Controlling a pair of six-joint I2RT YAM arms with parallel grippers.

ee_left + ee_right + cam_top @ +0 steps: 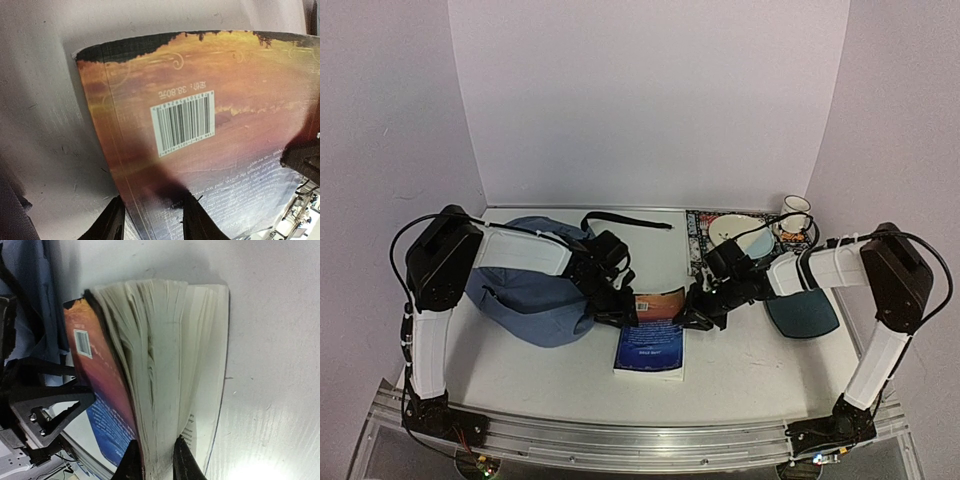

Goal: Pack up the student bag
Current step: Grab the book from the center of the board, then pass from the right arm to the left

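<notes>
Softness is expected of the backpack (525, 300), slumped at the left of the table (750, 365) just beside the paperback (652, 345): light, limp, best taken at its zipper rim, while the paperback's pages are pinched by the right gripper (156, 460) and its cover, apparently, by the left gripper (152, 222).

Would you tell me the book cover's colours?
The book has an orange cover fading to blue; left wrist view shows it best.
</notes>
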